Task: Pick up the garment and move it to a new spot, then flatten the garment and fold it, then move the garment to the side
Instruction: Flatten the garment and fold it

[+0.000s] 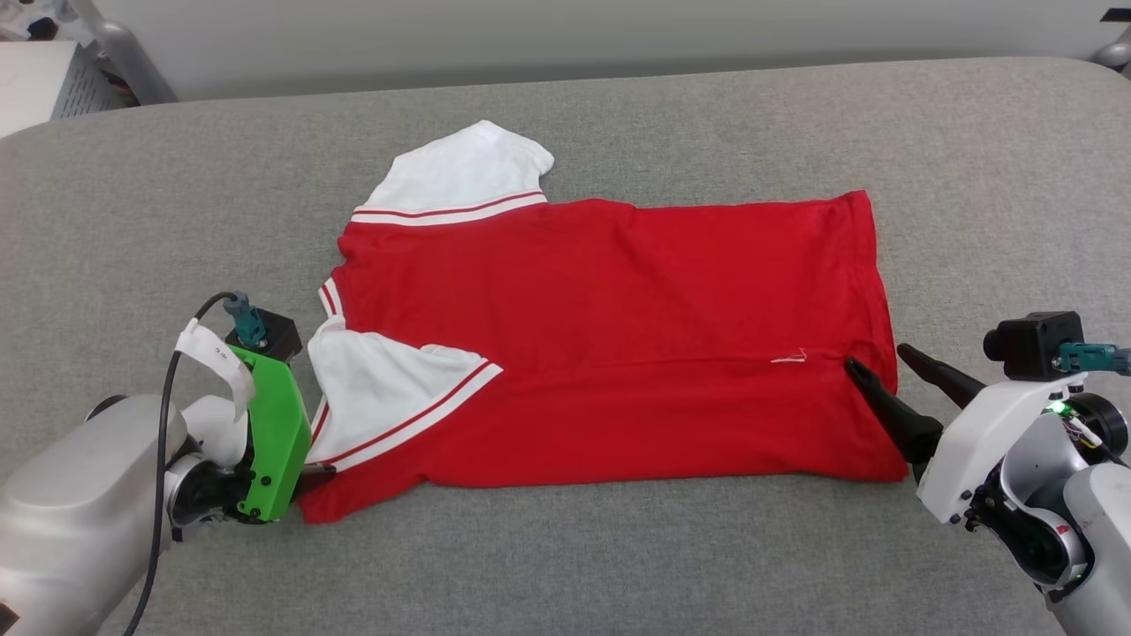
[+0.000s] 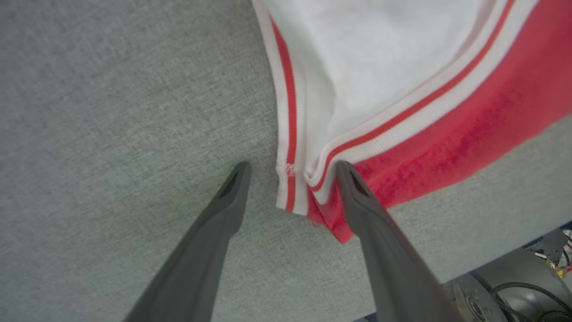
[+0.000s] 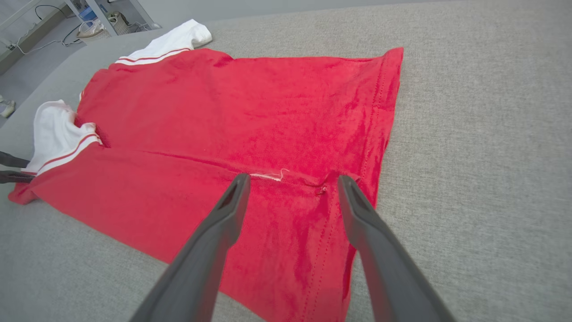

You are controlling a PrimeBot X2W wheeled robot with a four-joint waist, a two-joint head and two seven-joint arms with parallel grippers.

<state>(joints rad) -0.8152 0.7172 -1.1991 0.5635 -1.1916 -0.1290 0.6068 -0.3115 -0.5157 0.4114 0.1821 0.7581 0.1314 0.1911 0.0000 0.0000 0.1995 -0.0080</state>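
No print or lettering is seen on the garment (image 1: 618, 336); the face turned up is plain red, and a short white thread (image 1: 789, 358) is caught on the lengthwise fold line near the hem. A white paper tag (image 1: 216, 362) is wrapped around the black cable (image 1: 163, 442) at the left wrist, and its marks are too small to be read.

The garment is laid flat across the middle of the grey fabric-covered counter (image 1: 565, 565), with the collar end toward the robot's left and the hem toward its right. The near long side is folded over onto the body, so that the near white sleeve (image 1: 380, 389) is laid on top of the red cloth. The far sleeve (image 1: 464, 172) is left sticking out beyond the far edge.

The left fingers (image 2: 223, 210) are held well apart at the near left corner of the garment. The striped sleeve cuff (image 2: 290, 134) is framed between them; one finger is seen over bare counter, the other against the red edge. Nothing is clamped.

The right fingers (image 3: 214, 232) are likewise spread wide at the hem end, beside the thread. In the head view one tip (image 1: 855, 365) is placed over the hem and the other is just outside it, above the counter. No cloth is gripped, and whether the cloth is touched cannot be told.
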